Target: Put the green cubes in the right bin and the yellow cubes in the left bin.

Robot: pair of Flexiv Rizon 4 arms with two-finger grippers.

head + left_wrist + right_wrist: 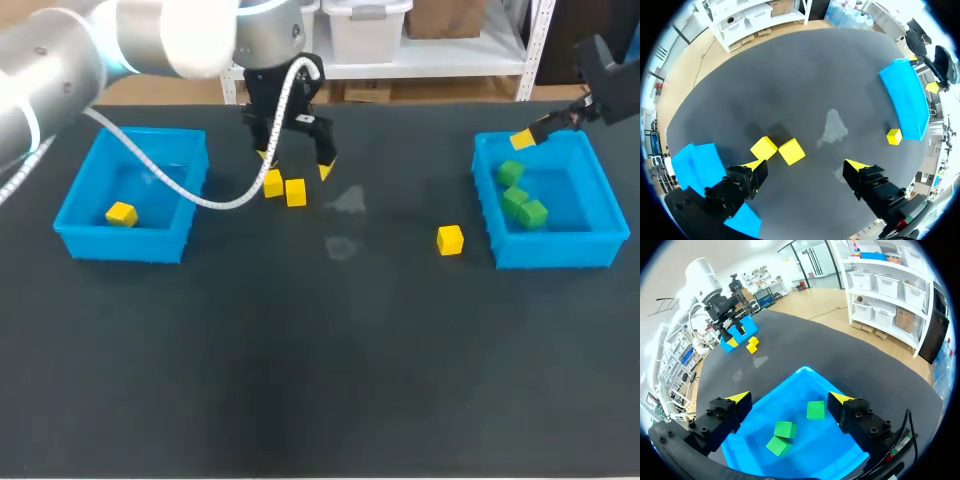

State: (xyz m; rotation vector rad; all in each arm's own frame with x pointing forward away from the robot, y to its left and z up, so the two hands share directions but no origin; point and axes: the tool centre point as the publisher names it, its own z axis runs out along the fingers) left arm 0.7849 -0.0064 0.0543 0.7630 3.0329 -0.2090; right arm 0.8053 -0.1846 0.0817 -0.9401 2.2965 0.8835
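Observation:
Two yellow cubes (273, 183) (296, 192) sit together at the table's back, and my left gripper (295, 165) hangs open right above them. In the left wrist view this pair of cubes (763, 148) (791, 151) lies just ahead of the open left gripper (805, 167), nearer one finger. A third yellow cube (450, 240) rests beside the right bin (548, 250). Three green cubes (511, 173) (515, 198) (533, 213) lie in that bin. My right gripper (790, 399) is open and empty over those green cubes (815, 410) (785, 429). The left bin (75, 210) holds one yellow cube (121, 213).
A white cable (190, 190) from my left arm droops across the left bin's back corner. Two pale smudges (345, 200) mark the dark mat between the bins.

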